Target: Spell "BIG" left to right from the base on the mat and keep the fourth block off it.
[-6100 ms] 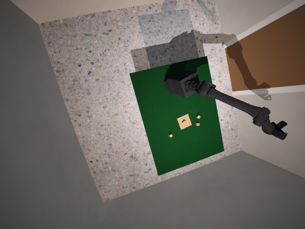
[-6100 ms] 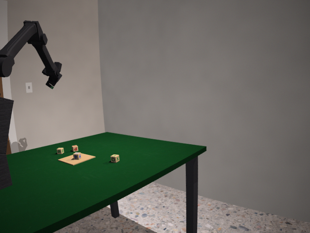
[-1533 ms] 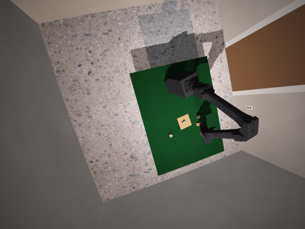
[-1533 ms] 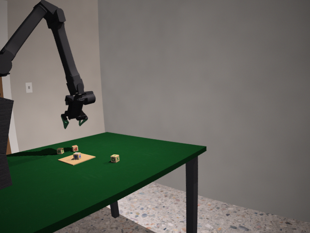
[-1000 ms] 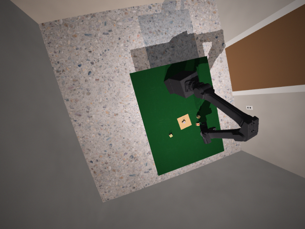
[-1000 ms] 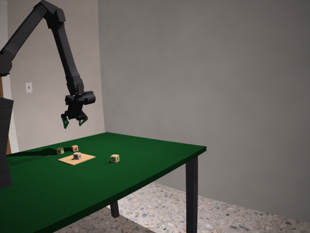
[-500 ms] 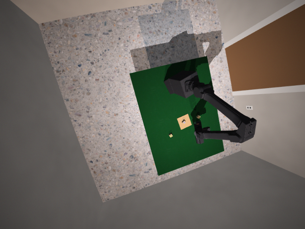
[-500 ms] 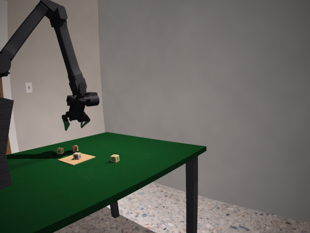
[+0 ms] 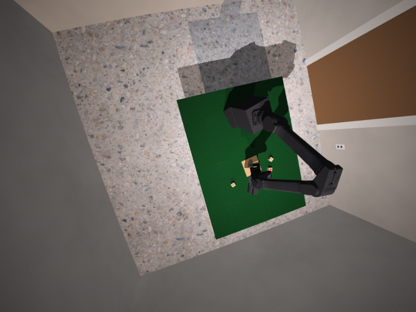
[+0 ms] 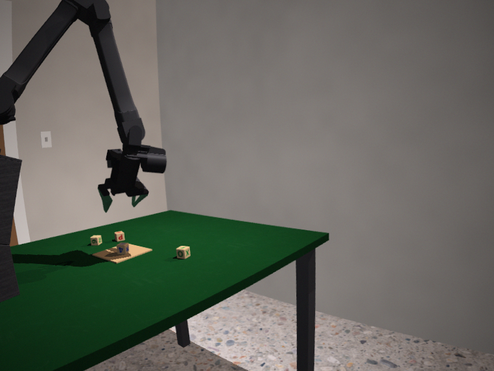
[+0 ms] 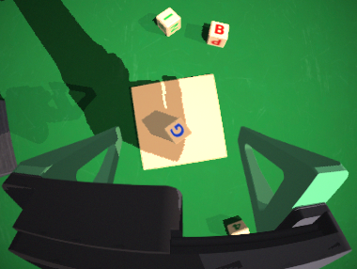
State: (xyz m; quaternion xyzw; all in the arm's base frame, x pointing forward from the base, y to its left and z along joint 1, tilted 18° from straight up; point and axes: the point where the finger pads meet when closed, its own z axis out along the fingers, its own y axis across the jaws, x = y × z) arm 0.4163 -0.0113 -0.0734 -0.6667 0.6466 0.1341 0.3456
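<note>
The G block (image 11: 174,133) sits on the tan mat (image 11: 202,112), its blue "G" facing up. It looks like a small, stiff, light wooden cube, best pinched across two opposite side faces. Beyond the mat, off it on the green tabletop (image 11: 293,81), lie the I block (image 11: 167,21) and the B block (image 11: 217,32) with its red "B". The gripper (image 11: 181,162) hangs above the mat, fingers spread wide and empty.
</note>
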